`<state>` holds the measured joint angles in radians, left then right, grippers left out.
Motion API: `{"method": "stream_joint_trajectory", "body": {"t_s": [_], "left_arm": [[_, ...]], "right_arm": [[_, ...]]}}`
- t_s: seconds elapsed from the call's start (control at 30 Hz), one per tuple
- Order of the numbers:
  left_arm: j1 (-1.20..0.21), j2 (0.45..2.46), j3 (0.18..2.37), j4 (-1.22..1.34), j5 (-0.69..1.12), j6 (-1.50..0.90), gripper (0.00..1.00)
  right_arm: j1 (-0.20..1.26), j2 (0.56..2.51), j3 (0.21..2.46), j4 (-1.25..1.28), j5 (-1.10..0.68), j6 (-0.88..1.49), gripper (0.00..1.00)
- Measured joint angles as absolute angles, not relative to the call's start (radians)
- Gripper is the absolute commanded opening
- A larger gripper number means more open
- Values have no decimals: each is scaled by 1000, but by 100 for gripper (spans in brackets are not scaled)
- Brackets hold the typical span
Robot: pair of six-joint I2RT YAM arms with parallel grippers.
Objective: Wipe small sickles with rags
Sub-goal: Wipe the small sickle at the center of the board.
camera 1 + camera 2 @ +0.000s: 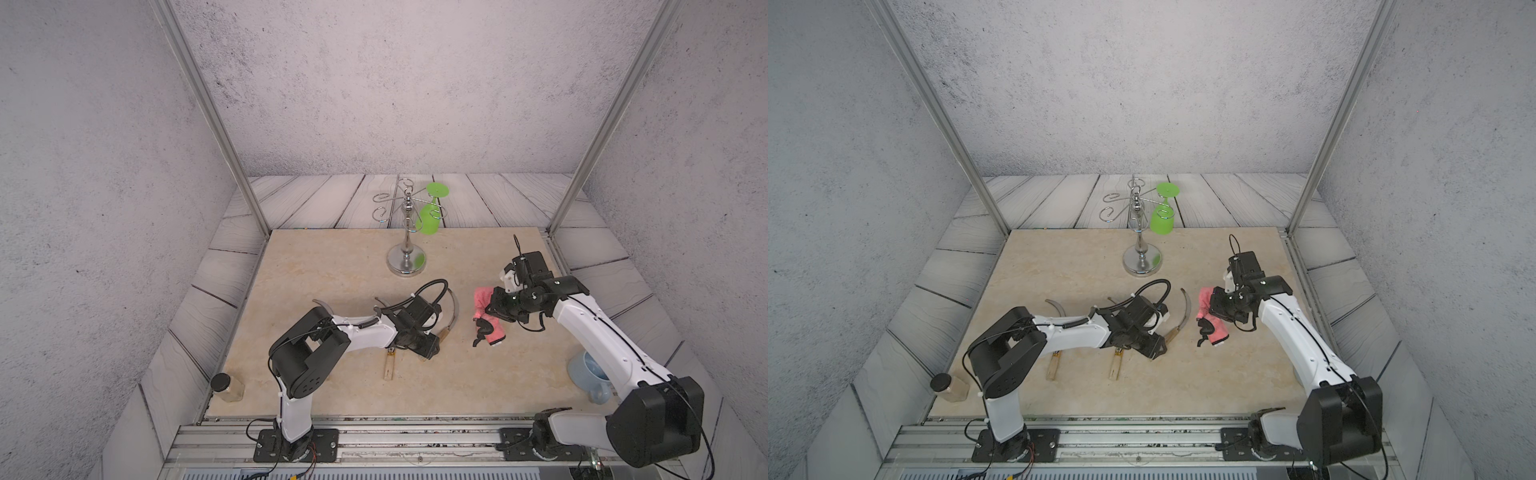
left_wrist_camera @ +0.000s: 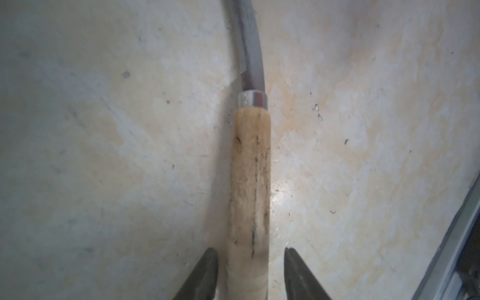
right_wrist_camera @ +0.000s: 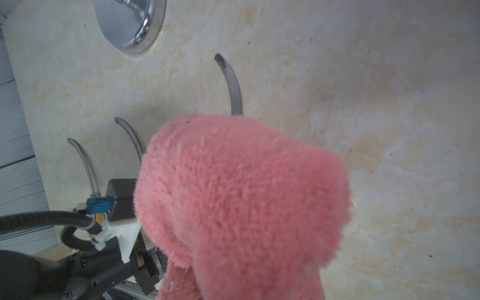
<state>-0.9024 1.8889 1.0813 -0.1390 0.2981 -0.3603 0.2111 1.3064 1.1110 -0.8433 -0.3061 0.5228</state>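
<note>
Between the fingers of the left gripper (image 2: 250, 259) lies the butt of a sickle (image 2: 249, 168) handle, flat on the table (image 2: 104, 130). The jaws stand slightly open with a thin gap on each side, gripping nothing. Ahead of that gripper the grey blade curves away. To its left, partly under the arm, the middle sickle (image 1: 1116, 368) and far sickle (image 1: 1052, 368) lie roughly parallel. The right gripper (image 1: 492, 306) is clamped tight on the pink rag (image 1: 482, 301), which droops below it with a black strap (image 1: 481, 330) dangling; whether it reaches the table I cannot tell. Rag and blade are near but apart. Beyond both grippers rises the stand (image 1: 406, 257), a goblet (image 1: 430, 216) hung on it.
</note>
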Motion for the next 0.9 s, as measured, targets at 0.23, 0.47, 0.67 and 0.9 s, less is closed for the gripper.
{"method": "stream_joint_trajectory", "body": {"t_s": [0.23,0.47,0.67,0.9], "left_arm": [[-899,1910,1100,-134,309,-356,4],[-901,1882,1046,-86,315,-356,4],[-913,1867,1024,-80,320,-355,3],[-918,1866,1023,-80,322,-355,3]], "right_arm": [[176,1399,1140,-719,-378,570,14],[173,1624,1256,-579,-447,638,13],[173,1817,1415,-568,-450,639,13],[178,2020,1588,-601,-458,616,13]]}}
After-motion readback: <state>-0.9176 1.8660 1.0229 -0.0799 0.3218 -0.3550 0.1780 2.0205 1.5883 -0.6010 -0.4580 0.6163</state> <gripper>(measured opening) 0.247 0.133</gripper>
